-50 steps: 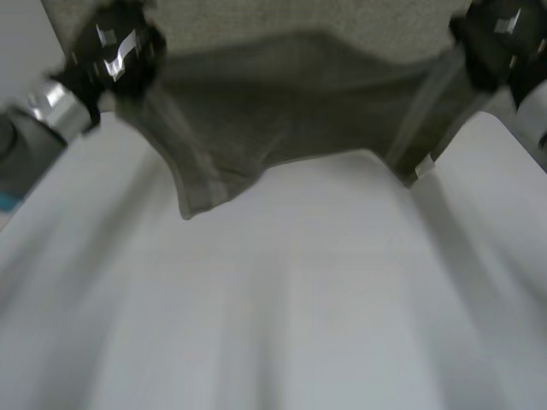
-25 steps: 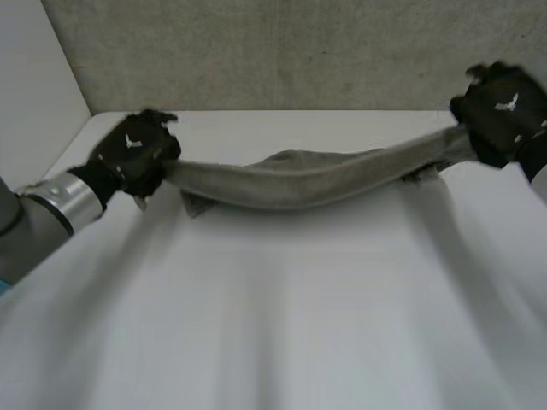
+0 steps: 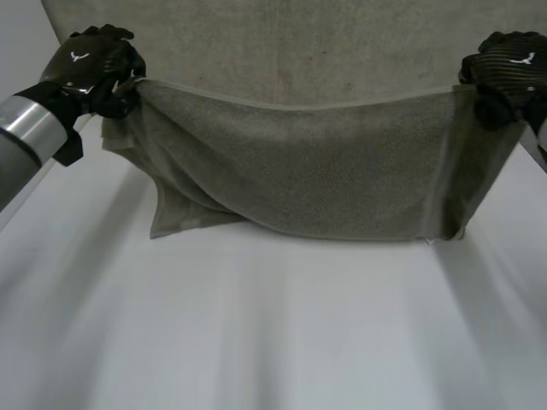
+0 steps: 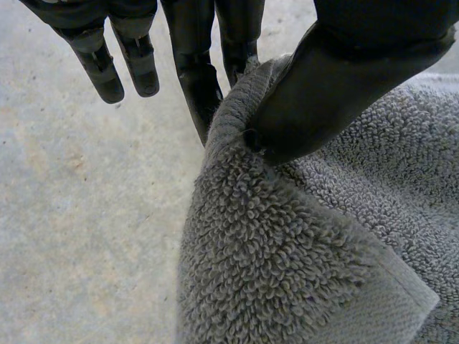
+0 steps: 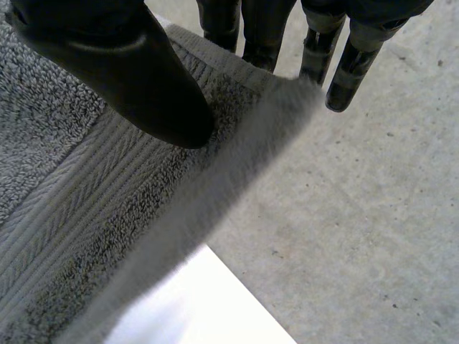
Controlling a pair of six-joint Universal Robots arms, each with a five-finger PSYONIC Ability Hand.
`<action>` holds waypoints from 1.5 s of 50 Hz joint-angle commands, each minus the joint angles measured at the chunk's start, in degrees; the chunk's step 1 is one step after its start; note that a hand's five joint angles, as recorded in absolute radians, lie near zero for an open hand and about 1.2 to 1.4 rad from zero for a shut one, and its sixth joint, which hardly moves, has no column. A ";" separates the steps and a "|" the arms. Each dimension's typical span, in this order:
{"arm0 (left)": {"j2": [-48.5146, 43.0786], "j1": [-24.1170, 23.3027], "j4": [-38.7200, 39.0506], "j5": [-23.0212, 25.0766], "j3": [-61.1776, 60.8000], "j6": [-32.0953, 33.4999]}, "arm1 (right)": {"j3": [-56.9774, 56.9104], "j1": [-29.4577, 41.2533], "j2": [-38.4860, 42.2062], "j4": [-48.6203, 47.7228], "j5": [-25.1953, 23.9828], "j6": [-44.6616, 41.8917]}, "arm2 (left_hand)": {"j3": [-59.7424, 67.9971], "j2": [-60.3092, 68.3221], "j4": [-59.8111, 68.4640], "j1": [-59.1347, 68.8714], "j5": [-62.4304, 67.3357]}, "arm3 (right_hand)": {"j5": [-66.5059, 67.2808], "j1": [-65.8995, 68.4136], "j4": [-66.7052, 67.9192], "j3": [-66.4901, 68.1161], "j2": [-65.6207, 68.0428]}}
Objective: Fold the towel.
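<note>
A grey-green towel (image 3: 299, 171) hangs stretched between my two hands above the white table (image 3: 273, 325), its lower edge touching the tabletop. My left hand (image 3: 90, 68) pinches the towel's upper left corner; in the left wrist view its thumb (image 4: 337, 86) presses the towel (image 4: 287, 272) against the fingers (image 4: 197, 72). My right hand (image 3: 504, 73) pinches the upper right corner; in the right wrist view the thumb (image 5: 136, 79) presses on the towel's ribbed border (image 5: 86, 229). A folded-under flap hangs lower at the towel's left side.
A grey speckled wall (image 3: 291, 47) rises behind the table's far edge. It also shows past the fingers as the speckled wall (image 4: 79, 215) in the left wrist view and the wall (image 5: 373, 215) in the right wrist view.
Both hands have come down with the towel. Half a second ago it was bunched into a band; now it hangs spread out as a sheet.
</note>
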 commanded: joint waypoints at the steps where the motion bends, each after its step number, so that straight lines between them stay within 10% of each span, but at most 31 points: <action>1: -11.72 -2.28 -1.23 -4.39 15.41 0.32 | -11.19 3.08 8.32 -1.01 3.82 -0.05 | -2.91 4.98 -3.36 7.47 4.63 | 4.07 5.58 -4.37 -2.41 5.58; 15: -16.20 -2.72 -1.50 -5.18 38.96 -6.54 | -27.01 4.66 10.34 -8.22 5.14 4.70 | -2.91 4.98 -3.36 7.47 4.63 | 4.07 5.58 -4.37 -2.41 5.58; 36: -10.84 -1.49 6.41 -0.61 0.47 -1.70 | 9.53 -0.34 -0.53 -18.51 -3.12 4.70 | -2.91 4.98 -3.36 7.47 4.63 | 4.07 5.58 -4.37 -2.41 5.58; 50: 12.51 0.44 5.19 2.73 -19.20 0.85 | 22.98 -4.82 -19.34 -13.51 -6.55 5.14 | -2.91 4.98 -3.36 7.47 4.63 | 4.07 5.58 -4.37 -2.41 5.58; 75: 22.73 3.52 -5.89 7.04 -28.98 1.02 | 27.30 -11.60 -22.96 -6.91 -15.77 4.52 | -2.91 4.98 -3.36 7.47 4.63 | 4.07 5.58 -4.37 -2.41 5.58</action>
